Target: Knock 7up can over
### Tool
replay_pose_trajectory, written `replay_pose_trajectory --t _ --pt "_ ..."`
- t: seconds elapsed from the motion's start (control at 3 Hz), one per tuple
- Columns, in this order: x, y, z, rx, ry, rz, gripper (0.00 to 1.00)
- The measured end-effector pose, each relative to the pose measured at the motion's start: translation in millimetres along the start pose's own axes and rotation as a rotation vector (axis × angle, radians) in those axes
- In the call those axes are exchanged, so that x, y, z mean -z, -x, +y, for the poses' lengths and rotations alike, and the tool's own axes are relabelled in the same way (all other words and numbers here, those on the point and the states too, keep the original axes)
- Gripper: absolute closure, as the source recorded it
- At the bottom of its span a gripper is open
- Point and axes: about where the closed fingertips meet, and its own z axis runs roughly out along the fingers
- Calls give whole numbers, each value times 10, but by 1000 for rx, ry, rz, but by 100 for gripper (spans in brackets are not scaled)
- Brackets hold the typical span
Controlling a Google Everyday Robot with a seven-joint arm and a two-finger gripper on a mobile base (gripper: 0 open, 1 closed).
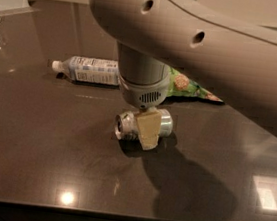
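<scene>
Right below a ribbed grey cylindrical wrist, the gripper [148, 130] is hanging low over the table, its tan, wedge-shaped plastic tip sitting in front of the small silver aluminium 7up can [126, 125] and covering the can's middle. Whether the gripper is open or closed, or holding anything, cannot be told from this angle.

The 7up can is lying on its side on the tabletop, near the middle of the view. Its round, rimmed end is facing left and slightly toward the camera, and its smooth metal wall is catching light on the right of the tan tip. Its printed sides are hardly showing.

Above the 7up can, the broad, smooth beige arm shell [212, 46] with small round holes is spanning the upper part of the view and casting a dark shadow to the right of and in front of the can.

Behind and to the left of the 7up can, well apart from it, a clear plastic bottle with a white label and white cap [90, 70] is lying on its side. Behind and to the right of the can, a crinkled green snack bag [189, 87] is lying flat, partly hidden by the arm.

Under the 7up can, the glossy dark brown table [46, 161] is reflecting bright spots of light.
</scene>
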Motion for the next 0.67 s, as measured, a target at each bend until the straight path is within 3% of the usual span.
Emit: replay_pose_trajectory --t 0.67 --pt "-167 -8 9 -2 13 16 0"
